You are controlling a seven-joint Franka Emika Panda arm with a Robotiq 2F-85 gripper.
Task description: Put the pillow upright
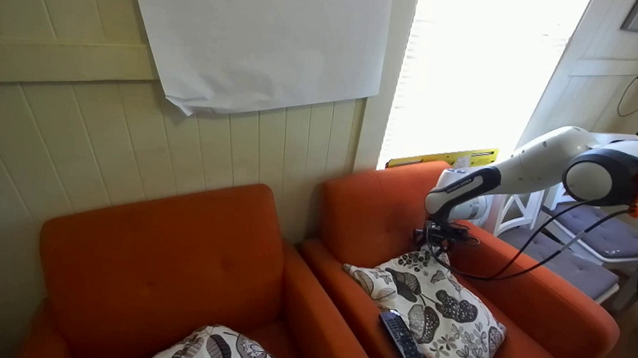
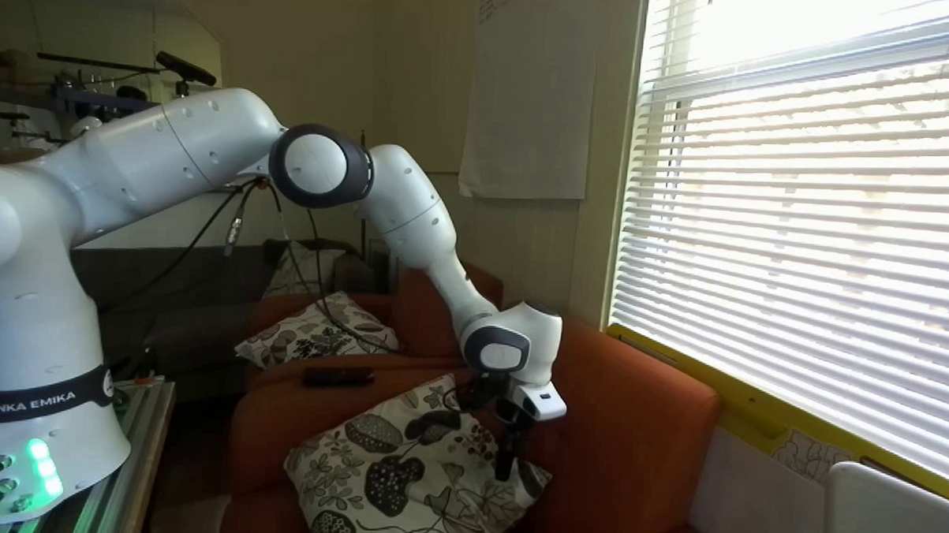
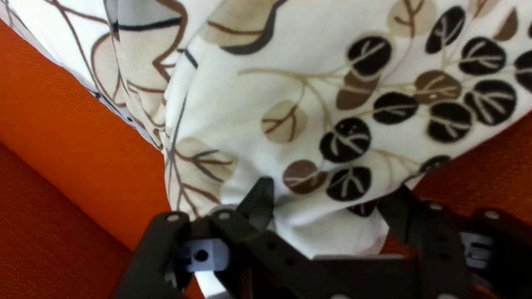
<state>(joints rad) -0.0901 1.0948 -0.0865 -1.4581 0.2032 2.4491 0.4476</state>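
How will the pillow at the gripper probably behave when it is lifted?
The pillow will probably bend and sag: it creases beside the gripper. It looks plump, so perhaps light for its size; its square shape makes rolling unlikely.

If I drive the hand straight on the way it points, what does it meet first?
The hand would most likely meet the pillow first: in the wrist view, fabric near the pillow's edge shows between the fingers. Depth is unclear; they may be touching it.

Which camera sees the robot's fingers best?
The wrist view: up close, it shows both fingers apart, with the pillow showing between them. In both exterior views, they're small, dark and hard to make out.
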